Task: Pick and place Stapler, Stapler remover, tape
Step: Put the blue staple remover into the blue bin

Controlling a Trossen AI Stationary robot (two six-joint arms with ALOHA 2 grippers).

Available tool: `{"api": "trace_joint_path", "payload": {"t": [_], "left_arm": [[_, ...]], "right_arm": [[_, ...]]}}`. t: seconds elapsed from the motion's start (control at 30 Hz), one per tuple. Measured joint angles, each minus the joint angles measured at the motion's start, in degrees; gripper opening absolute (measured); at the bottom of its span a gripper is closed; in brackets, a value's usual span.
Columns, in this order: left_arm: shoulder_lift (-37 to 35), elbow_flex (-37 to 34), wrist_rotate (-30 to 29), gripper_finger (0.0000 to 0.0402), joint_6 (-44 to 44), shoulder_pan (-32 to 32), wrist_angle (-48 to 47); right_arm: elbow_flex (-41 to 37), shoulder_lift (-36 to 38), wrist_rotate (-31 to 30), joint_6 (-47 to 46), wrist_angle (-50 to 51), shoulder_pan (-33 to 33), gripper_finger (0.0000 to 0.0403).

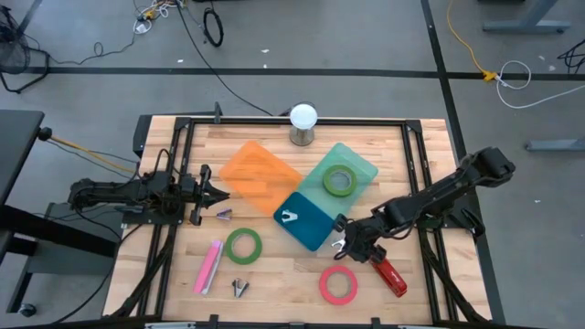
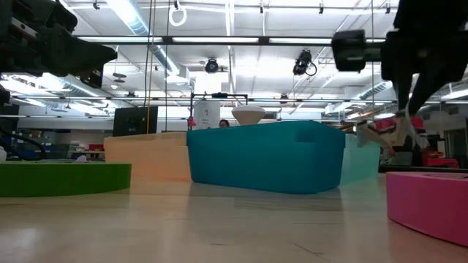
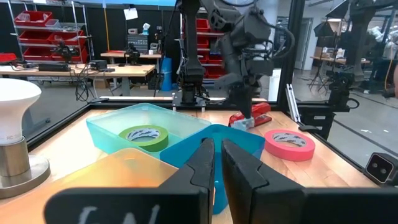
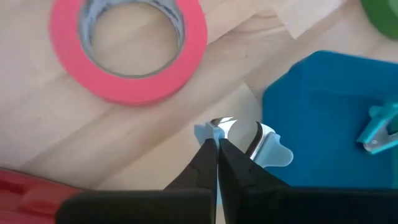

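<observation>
The right claw [image 4: 217, 144] is pinched tight on a pale blue staple remover [image 4: 264, 144], just off the blue tray's [image 4: 323, 112] edge, the remover's length lying crosswise to the fingers, with the pink tape [image 4: 127, 46] ahead and the red stapler [image 1: 389, 277] just behind it on the tabletop [image 1: 283, 279], while the left claw [image 1: 219, 194] waits closed.

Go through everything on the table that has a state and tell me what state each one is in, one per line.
right gripper: shut on a stapler remover, lifted beside the dark blue tray
left gripper: shut, empty, waiting at the table's left
dark blue tray: holds one stapler remover
teal tray: holds a green tape roll
orange tray: empty
red stapler: lying on the table
pink tape roll: flat on the table
</observation>
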State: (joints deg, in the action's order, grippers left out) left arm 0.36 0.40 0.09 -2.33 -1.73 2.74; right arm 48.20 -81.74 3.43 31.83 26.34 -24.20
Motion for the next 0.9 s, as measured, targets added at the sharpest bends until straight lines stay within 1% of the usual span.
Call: {"api": "trace_joint_path", "payload": {"t": [0.13, 0.3, 0.37, 0.43, 0.57, 0.67, 0.73, 0.9], "left_arm": [[0.00, -0.02, 0.01, 0.0032, 0.02, -0.01, 0.00], [0.00, -0.02, 0.01, 0.0032, 0.02, 0.01, 0.00], [0.00, -0.02, 0.01, 0.0032, 0.00, -0.01, 0.00], [0.00, 0.00, 0.01, 0.0032, 0.02, 0.01, 0.00], [0.00, 0.00, -0.01, 0.0032, 0.02, 0.01, 0.00], [0.00, -0.01, 0.01, 0.0032, 0.02, 0.01, 0.00], [0.00, 0.00, 0.00, 0.0032, 0.01, 0.01, -0.03], [0.00, -0.02, 0.01, 0.0032, 0.02, 0.01, -0.28]], "right_arm": [[0.27, 3.88, -0.55, -1.44, 2.01, -0.45, 0.0002], [0.29, 7.94, -7.25, 0.66, 0.37, 0.26, 0.0002], [0.29, 8.56, -8.82, 2.67, -0.62, 1.27, 0.0002], [0.29, 8.61, -9.04, 4.37, -2.04, 2.60, 0.0002], [0.29, 7.57, -8.78, 8.01, -4.77, 5.22, 0.0002], [0.29, 6.02, -7.32, 11.01, -7.83, 7.15, 0.0002], [0.29, 4.52, -5.75, 12.62, -9.39, 8.39, 0.0002], [0.29, -0.29, -5.43, 14.32, -14.67, 10.48, 0.0002]]}}
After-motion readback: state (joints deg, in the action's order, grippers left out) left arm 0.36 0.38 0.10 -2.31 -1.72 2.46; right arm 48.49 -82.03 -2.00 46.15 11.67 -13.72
